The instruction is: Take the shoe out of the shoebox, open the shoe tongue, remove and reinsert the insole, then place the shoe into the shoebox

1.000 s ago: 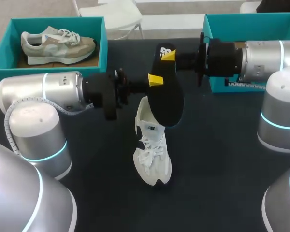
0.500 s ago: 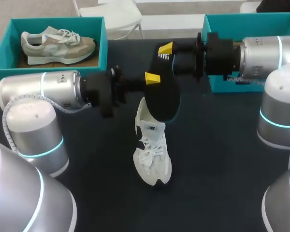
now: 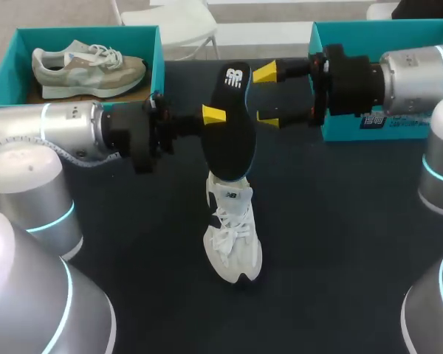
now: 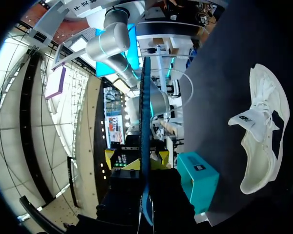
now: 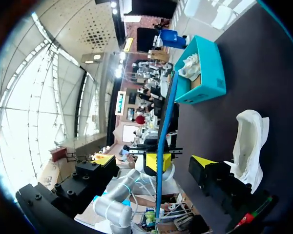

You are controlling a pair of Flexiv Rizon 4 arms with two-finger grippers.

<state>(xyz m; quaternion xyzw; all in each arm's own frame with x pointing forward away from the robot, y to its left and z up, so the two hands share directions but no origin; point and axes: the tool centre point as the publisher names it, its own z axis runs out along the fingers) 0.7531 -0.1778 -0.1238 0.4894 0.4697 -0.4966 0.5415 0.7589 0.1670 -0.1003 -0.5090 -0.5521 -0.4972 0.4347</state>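
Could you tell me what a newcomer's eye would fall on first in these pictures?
First, the black insole, held upright in mid-air by the left gripper over the white shoe that lies on the dark table. Next, the right gripper, open just to the insole's right, with bright yellow tips. At the table's far left corner a teal shoebox holds a second, beige shoe.

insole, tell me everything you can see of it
The insole is black on its flat face, with a white logo at the top end and a blue edge. It stands roughly upright in the air above the white shoe, pinched by the left pincer. The right pincer is open beside it, not touching.
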